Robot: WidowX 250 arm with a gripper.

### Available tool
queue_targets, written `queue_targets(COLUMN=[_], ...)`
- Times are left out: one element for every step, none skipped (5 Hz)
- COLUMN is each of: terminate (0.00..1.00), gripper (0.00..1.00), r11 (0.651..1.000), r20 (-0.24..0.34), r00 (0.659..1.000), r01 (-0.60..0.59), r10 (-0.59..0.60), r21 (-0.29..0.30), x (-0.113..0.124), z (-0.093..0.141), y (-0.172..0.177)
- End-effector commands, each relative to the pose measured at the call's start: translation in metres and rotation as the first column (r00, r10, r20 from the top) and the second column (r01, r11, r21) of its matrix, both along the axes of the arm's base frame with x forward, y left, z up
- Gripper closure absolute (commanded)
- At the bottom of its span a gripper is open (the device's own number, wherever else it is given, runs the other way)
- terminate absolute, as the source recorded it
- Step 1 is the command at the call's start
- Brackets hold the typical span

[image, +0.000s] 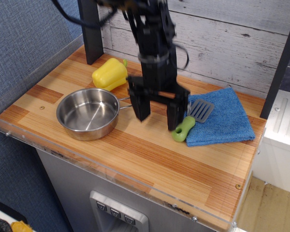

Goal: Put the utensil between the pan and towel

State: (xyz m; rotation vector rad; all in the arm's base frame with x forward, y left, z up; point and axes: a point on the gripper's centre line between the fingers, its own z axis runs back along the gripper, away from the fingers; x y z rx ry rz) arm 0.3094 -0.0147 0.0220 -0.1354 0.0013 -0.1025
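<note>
The spatula (pixel 192 119) has a grey slotted head lying on the blue towel (pixel 222 121) and a lime-green handle reaching off the towel's left edge onto the wood. The steel pan (pixel 87 113) sits at the left, and most of its wire handle is hidden behind my arm. My black gripper (pixel 157 113) is open and empty, with its fingers pointing down, in the gap between pan and towel. The finger (pixel 176 115) nearer the towel stands just left of the green handle. I cannot tell whether it touches the handle.
A yellow bell pepper (pixel 109 73) lies behind the pan. A dark post (pixel 90 29) stands at the back left. A clear acrylic lip (pixel 111 171) runs along the counter's front and left edges. A white plank wall is behind.
</note>
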Motion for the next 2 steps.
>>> queue_targets(terminate=[0.0, 0.0], gripper=[0.0, 0.0], r11=[0.996, 0.994], r20=[0.049, 0.066], r00=[0.996, 0.993], r01=[0.078, 0.094], r10=[-0.08, -0.098], r21=[0.038, 0.059], x=[0.022, 0.0237], z=[-0.0004, 0.0063], y=[-0.03, -0.0391])
